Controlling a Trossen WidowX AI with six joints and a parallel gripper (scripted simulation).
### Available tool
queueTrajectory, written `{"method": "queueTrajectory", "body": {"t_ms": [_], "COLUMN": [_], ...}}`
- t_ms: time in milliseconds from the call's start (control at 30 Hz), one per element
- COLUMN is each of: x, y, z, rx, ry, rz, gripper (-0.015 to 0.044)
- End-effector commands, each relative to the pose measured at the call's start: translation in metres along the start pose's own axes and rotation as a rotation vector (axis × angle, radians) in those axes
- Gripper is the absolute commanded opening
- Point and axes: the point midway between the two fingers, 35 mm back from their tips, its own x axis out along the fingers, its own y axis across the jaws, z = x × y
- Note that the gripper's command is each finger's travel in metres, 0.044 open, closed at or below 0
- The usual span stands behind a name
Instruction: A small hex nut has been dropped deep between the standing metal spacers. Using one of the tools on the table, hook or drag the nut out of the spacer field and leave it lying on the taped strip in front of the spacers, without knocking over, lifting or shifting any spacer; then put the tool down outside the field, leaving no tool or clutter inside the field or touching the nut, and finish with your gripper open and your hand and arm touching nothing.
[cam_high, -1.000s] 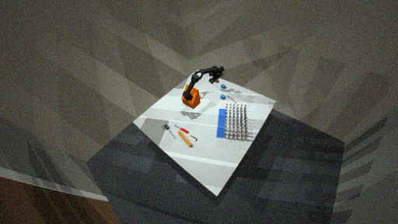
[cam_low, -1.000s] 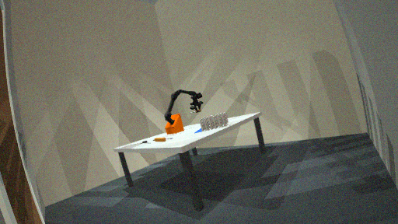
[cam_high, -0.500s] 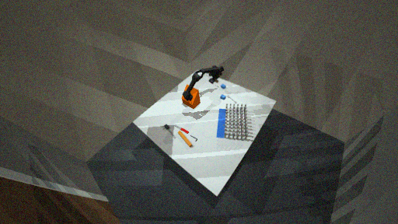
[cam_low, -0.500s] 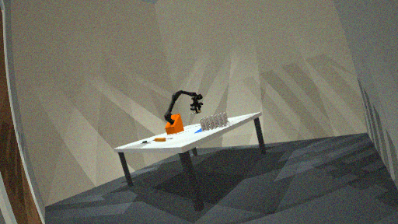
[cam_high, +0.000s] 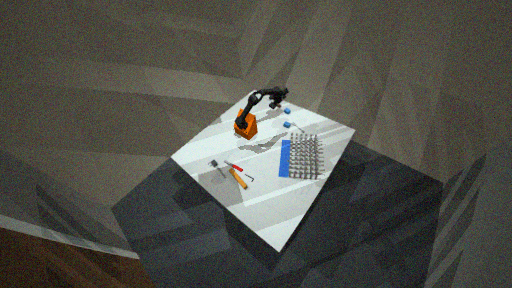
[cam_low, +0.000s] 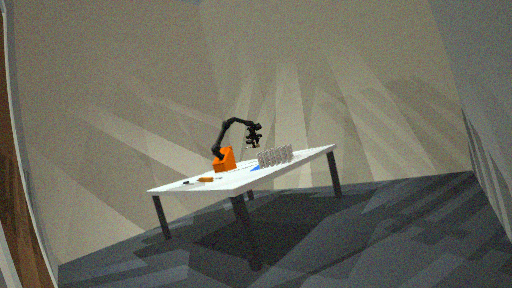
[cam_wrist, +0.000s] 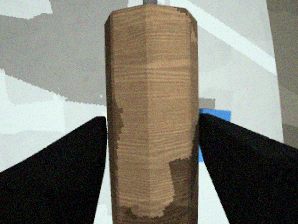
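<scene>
My gripper (cam_high: 276, 105) (cam_low: 254, 145) is shut on a faceted wooden handle (cam_wrist: 150, 75), which fills the middle of the wrist view. A grey metal shaft (cam_wrist: 150, 1) leaves its far end; the rest of the tool is out of that view. The gripper hangs above the table, toward its back corner, away from the spacer field. The standing metal spacers (cam_high: 306, 156) (cam_low: 275, 156) form a dense grid. The blue taped strip (cam_high: 284, 159) (cam_low: 255, 168) (cam_wrist: 220, 116) lies along the grid's side facing the arm base. The hex nut cannot be made out.
Two small blue blocks (cam_high: 287, 111) (cam_high: 287, 124) lie near the gripper's side of the grid; a thin rod extends from one. A red-handled tool (cam_high: 235, 166), an orange handle (cam_high: 238, 179), a black-ended tool (cam_high: 214, 163) and a small bent key (cam_high: 250, 177) lie across the table. The arm base is orange (cam_high: 245, 127) (cam_low: 225, 160).
</scene>
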Motion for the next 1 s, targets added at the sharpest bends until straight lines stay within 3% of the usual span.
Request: {"method": "queueTrajectory", "body": {"t_ms": [0, 967], "x": [0.006, 0.043], "y": [0.001, 0.009], "z": [-0.003, -0.019], "rx": [-0.003, -0.002], "ry": [0.0, 0.002], "rz": [-0.002, -0.002], "gripper": [0.0, 0.0]}}
